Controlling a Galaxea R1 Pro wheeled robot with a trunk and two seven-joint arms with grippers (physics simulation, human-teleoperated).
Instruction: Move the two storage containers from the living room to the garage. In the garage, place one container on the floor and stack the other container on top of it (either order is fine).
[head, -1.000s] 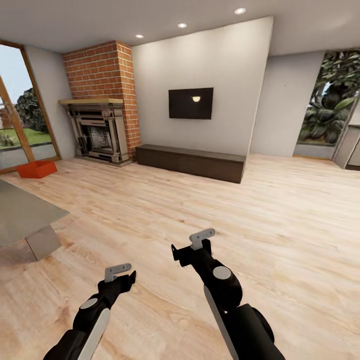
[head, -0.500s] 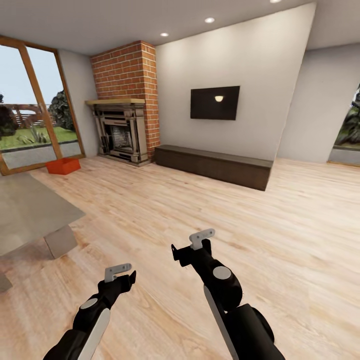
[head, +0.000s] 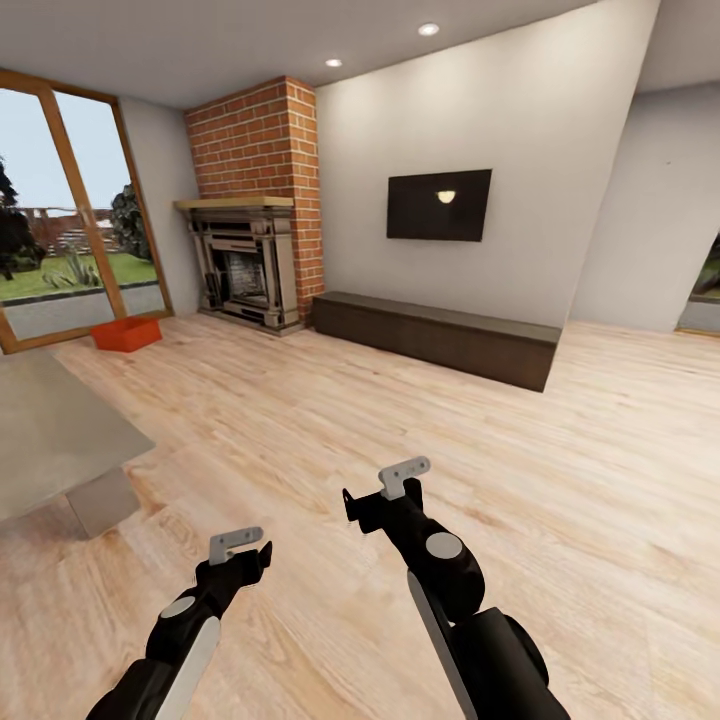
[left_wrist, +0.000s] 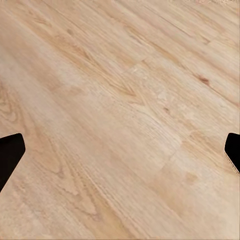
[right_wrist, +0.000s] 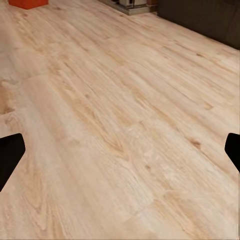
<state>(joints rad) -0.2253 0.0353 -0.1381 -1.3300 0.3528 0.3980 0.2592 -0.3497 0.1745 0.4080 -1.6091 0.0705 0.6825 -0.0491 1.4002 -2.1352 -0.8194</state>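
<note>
I am in the living room, on its light wood plank floor (head: 330, 420). One orange-red storage container (head: 126, 334) sits on the planks far off at the left, beside the glass doors (head: 60, 220); a corner of this container (right_wrist: 27, 3) shows in the right wrist view. My left gripper (head: 240, 562) (left_wrist: 120, 152) and right gripper (head: 380, 503) (right_wrist: 120, 152) hang low in front of me over bare planks, both open and holding nothing. The garage and its floor are out of view.
A red brick fireplace (head: 250, 260) stands beyond the container. A long dark low cabinet (head: 435, 338) runs along the white wall under a wall-mounted TV (head: 438, 205). A grey table (head: 55, 440) juts in at the near left.
The whole head view has panned left, so the fireplace, TV and container sit further right in the picture than a second ago. Both arms keep the same pose.
</note>
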